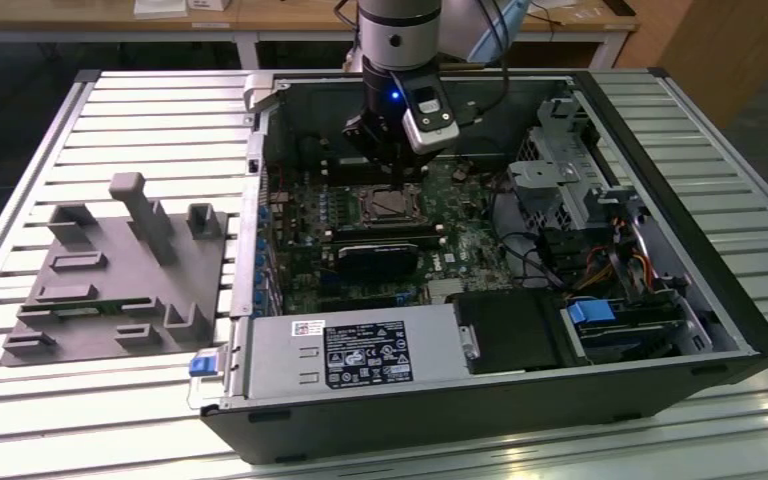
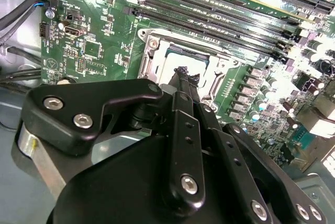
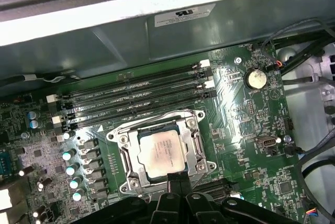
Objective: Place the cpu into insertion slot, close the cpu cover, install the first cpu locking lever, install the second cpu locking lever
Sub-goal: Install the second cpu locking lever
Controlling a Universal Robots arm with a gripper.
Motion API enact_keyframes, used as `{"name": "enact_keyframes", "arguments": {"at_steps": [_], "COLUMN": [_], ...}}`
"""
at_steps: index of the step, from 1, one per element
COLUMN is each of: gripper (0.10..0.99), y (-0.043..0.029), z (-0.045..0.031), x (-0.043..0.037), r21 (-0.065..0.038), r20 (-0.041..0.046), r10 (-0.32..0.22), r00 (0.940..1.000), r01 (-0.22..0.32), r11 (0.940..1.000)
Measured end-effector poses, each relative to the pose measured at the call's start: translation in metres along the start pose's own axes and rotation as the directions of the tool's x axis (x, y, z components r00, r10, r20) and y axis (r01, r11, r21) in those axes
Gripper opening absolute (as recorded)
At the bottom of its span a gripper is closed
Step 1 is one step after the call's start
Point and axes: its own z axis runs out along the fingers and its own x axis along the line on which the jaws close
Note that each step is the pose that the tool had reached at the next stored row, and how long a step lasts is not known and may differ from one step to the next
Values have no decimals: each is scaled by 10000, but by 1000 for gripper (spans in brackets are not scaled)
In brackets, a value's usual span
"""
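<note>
Tool (image 3: 178, 178), fingers together, hovering by cpu cover (image 3: 198, 143) rim; cpu (image 3: 161, 152) lying beneath frame. Chip likely light, stiff, fragile; best gripping by edges.

Slatted metal table (image 1: 131, 105) with 1 open computer case (image 1: 491, 412) beside 1 grey fixture plate (image 1: 97, 292).

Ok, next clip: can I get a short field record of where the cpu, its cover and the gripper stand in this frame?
setting: open computer case on a slatted table
cpu: seated in the insertion slot, silvery top showing
cpu cover: down flat, framing the cpu
gripper: low at the slot's edge, beside the cover; contact cannot be told
locking levers: latch state cannot be told
nearby: grey fixture on the exterior view's left
</note>
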Motion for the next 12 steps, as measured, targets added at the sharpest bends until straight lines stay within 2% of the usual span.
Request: {"name": "enact_keyframes", "arguments": {"at_steps": [10,12], "gripper": [102,102], "y": [0,-24], "z": [-1,-1], "x": [0,-6], "r21": [0,0], "r20": [-1,-1], "r10": [0,-1], "r00": [10000,10000], "r01": [0,1], "r11": [10000,10000]}}
